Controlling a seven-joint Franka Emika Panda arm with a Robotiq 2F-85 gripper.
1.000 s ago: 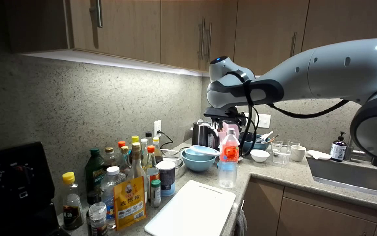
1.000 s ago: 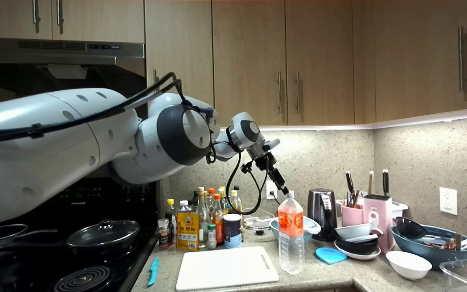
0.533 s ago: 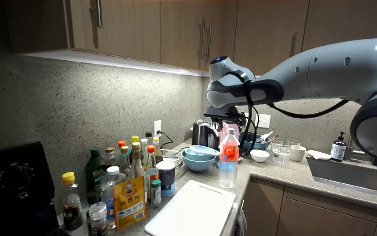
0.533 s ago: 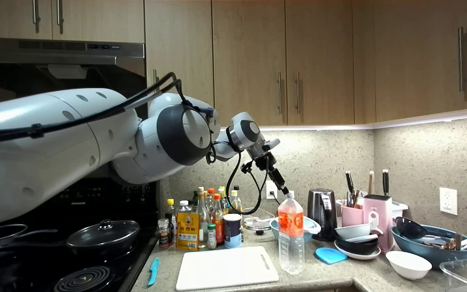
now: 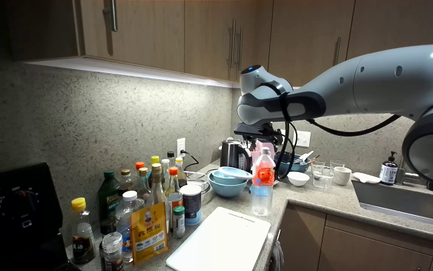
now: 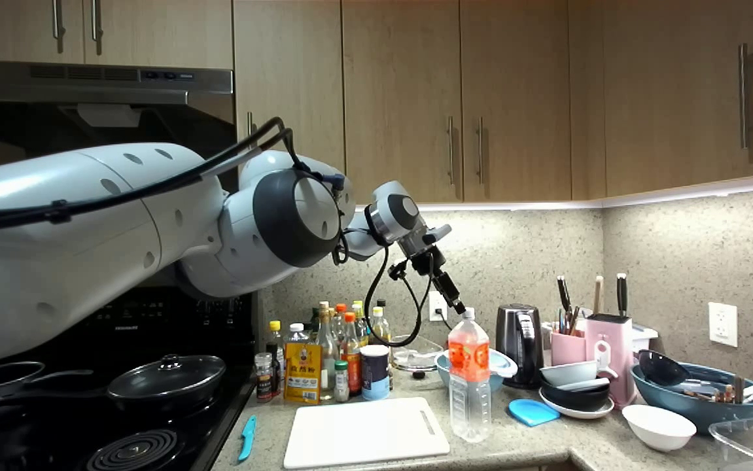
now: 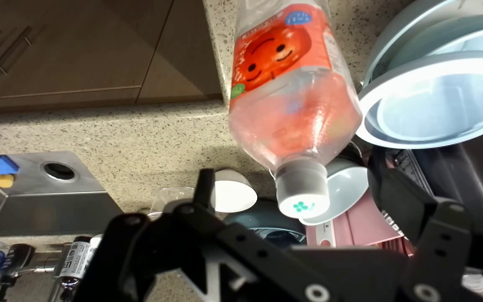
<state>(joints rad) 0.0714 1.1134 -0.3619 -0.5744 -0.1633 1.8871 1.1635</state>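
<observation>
On the table (image 6: 507, 448), the bottle (image 6: 470, 379) stands upright by the front edge, with the fingers (image 7: 409, 201) spread wide and empty near its top. Gripping well would likely mean centring the cap (image 7: 302, 188) between them and closing gently, since a light bottle may tip. Both exterior views show their tips poorly; whether they touch the cap, I cannot tell.

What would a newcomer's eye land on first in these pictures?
Probably the clear plastic bottle with the orange-red smiling-face label, upright on the speckled countertop, its white cap framed by the open claw in the wrist view. After that, the pale robot arm extending from a side edge of both exterior views, then the white cutting board lying low in both.
</observation>
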